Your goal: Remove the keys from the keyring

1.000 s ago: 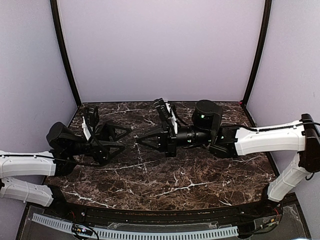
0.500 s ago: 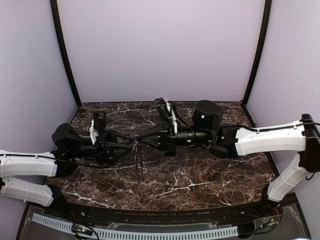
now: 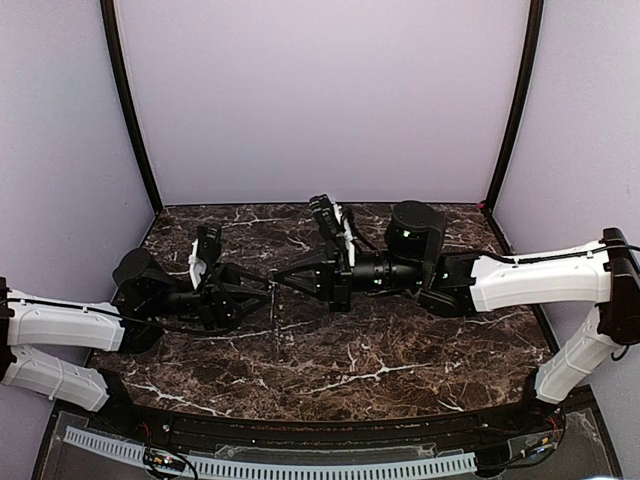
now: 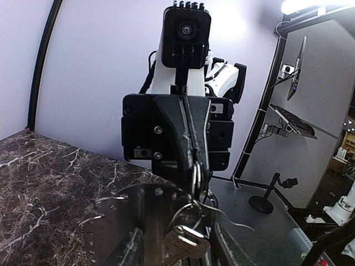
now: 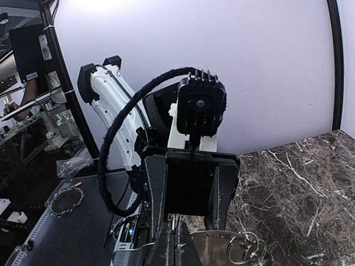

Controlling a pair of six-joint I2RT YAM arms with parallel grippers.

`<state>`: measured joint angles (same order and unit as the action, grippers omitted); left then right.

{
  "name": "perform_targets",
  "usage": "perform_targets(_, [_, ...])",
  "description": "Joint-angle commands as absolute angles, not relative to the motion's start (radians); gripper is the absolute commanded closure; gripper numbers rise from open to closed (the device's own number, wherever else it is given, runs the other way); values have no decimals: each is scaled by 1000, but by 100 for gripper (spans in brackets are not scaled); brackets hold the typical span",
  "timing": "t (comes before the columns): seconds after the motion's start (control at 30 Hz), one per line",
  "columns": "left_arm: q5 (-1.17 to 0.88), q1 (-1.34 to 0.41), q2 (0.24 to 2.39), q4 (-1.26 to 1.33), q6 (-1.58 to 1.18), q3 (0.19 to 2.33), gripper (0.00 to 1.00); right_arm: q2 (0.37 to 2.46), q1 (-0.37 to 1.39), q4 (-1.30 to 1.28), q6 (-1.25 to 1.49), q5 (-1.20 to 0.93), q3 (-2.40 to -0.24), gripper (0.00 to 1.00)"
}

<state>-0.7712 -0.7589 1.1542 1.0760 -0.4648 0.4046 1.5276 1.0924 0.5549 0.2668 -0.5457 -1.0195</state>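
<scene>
My right fingers point(image 4: 180, 133) pinch shut on the thin wire keyring point(image 4: 195, 175). A metal key point(image 4: 186, 247) hangs below, cut off, between my blurred left fingers point(image 3: 245, 277); grip there unclear.

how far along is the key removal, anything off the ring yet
Done: nothing is off; a key hangs from the keyring. In hand: the right tool is shut on the keyring, holding it above the table, and the left tool brackets the key; a firm grip is unclear. Left: working every key off.
</scene>
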Motion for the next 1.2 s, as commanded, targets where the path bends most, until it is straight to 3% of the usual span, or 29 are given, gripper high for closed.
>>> perform_targets(0.0, [-796, -758, 1184, 1175, -508, 396, 56, 1507, 1098, 648, 268, -537, -1003, 100])
perform_targets(0.3, [-858, -773, 1227, 1233, -545, 425, 49, 1511, 1094, 657, 270, -536, -994, 100])
perform_targets(0.5, [-783, -798, 1218, 1160, -478, 429, 44, 1504, 1089, 667, 277, -532, -992, 100])
perform_targets(0.8, [-702, -825, 1155, 1099, -431, 419, 85, 1491, 1086, 692, 289, -503, -969, 100])
perform_targets(0.97, [-668, -827, 1106, 1086, -418, 396, 95, 1472, 1079, 715, 292, -469, -938, 100])
perform_targets(1.17, [-650, -827, 1065, 1046, -401, 393, 100, 1467, 1068, 740, 310, -463, -919, 100])
